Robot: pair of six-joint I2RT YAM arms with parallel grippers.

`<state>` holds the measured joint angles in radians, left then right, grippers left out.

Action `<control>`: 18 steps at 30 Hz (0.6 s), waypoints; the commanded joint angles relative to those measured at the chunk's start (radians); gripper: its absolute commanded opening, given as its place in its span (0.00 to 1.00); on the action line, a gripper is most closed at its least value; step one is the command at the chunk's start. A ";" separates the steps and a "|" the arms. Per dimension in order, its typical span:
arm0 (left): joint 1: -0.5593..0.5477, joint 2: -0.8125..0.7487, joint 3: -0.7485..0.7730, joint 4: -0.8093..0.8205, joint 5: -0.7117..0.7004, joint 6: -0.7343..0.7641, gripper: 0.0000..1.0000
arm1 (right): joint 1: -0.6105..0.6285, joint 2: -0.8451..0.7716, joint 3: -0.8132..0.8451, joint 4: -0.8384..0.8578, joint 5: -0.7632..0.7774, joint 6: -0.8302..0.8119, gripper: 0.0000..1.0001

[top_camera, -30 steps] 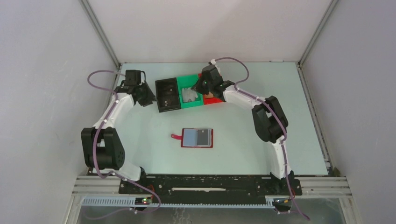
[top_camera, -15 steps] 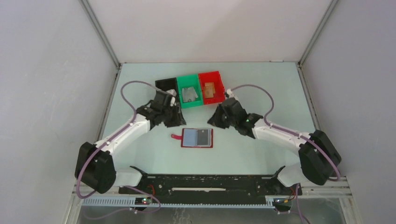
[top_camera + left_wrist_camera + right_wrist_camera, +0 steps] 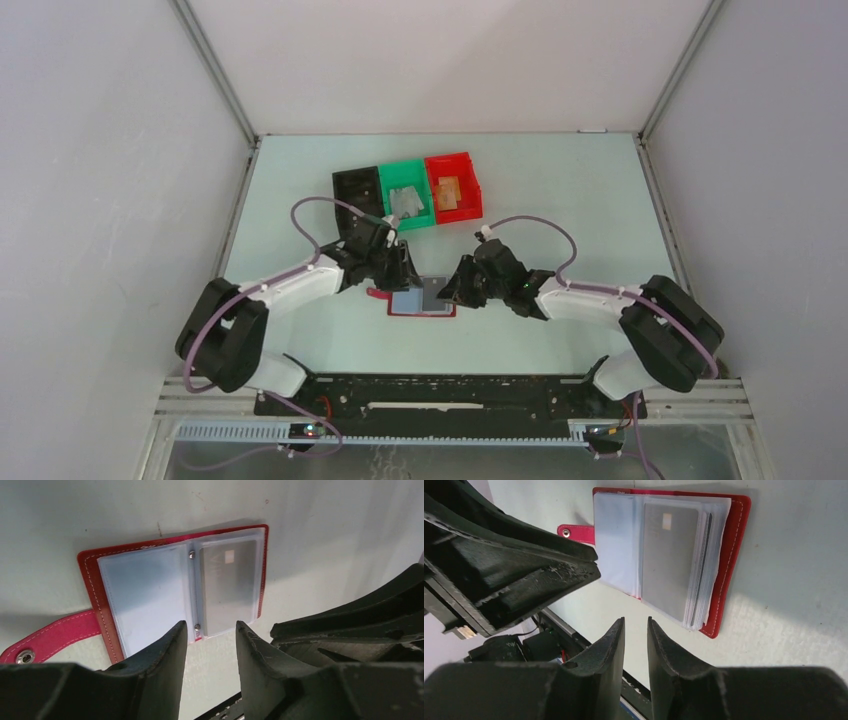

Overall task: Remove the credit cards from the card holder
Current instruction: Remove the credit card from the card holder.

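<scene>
The card holder is a dark-red wallet lying open and flat on the table, its strap tab at its left. Clear sleeves hold a light blue card on the left page and a grey card on the right page. The wallet and grey card also show in the right wrist view. My left gripper is open and empty just over the wallet's middle. My right gripper is narrowly open and empty beside the wallet's right edge.
A black bin, a green bin holding a grey card and a red bin holding a tan card stand in a row behind the wallet. Grey walls close in the table on three sides.
Both arms have swung away from the bins and down toward the middle of the table. Both grippers now sit at the open wallet, which has not moved.
</scene>
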<state>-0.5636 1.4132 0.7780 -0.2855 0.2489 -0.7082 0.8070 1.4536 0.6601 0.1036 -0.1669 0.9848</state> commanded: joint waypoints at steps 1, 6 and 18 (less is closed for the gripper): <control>-0.005 0.021 -0.038 0.085 0.018 -0.029 0.46 | -0.002 0.038 0.022 0.078 0.018 0.031 0.31; 0.001 0.052 -0.050 0.095 0.019 -0.029 0.46 | -0.015 0.069 0.022 0.052 0.049 0.036 0.32; 0.029 0.102 -0.069 0.136 0.049 -0.038 0.45 | -0.018 0.143 0.022 0.054 0.064 0.037 0.37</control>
<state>-0.5449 1.5135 0.7311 -0.1883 0.2764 -0.7353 0.7918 1.5753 0.6601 0.1425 -0.1287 1.0130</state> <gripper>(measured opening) 0.458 0.367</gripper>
